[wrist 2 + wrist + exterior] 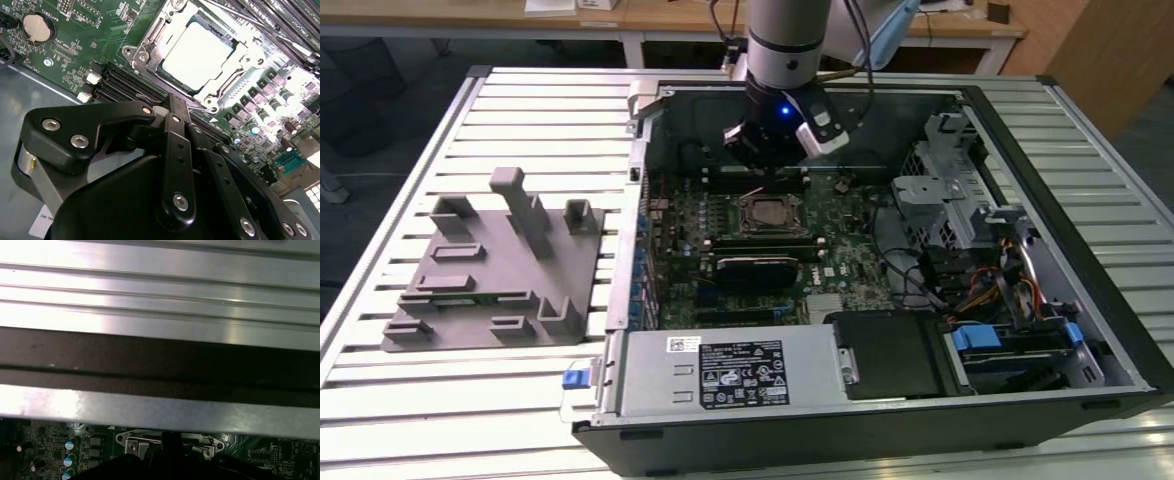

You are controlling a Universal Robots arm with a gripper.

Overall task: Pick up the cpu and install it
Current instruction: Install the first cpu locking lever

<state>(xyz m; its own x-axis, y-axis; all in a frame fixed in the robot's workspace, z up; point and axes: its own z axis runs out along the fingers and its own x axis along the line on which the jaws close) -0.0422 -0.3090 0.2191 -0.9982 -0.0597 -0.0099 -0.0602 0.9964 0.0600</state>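
The cpu (pixel 197 52), a flat square chip with a silvery-white top, lies inside the metal socket frame (pixel 150 37) on the green motherboard; the exterior view shows the cpu (pixel 766 212) in the middle of the board. My gripper (pixel 172 105) hangs just above the board beside the socket, on the side toward the case's back wall. Its black fingers meet at the tip with nothing between them. In the exterior view the gripper (pixel 767 165) sits under the grey arm, a short way behind the socket. The first wrist view has the gripper (pixel 170 440) dark, in front of the socket frame.
The open computer case (pixel 640 200) lies on a slatted metal table. A grey fixture block (pixel 494 265) stands on the exterior view's left. Power supply (pixel 720 372), drive cage (pixel 947 180) and loose cables (pixel 987 290) crowd the case. Memory slots (pixel 125 85) run beside the socket.
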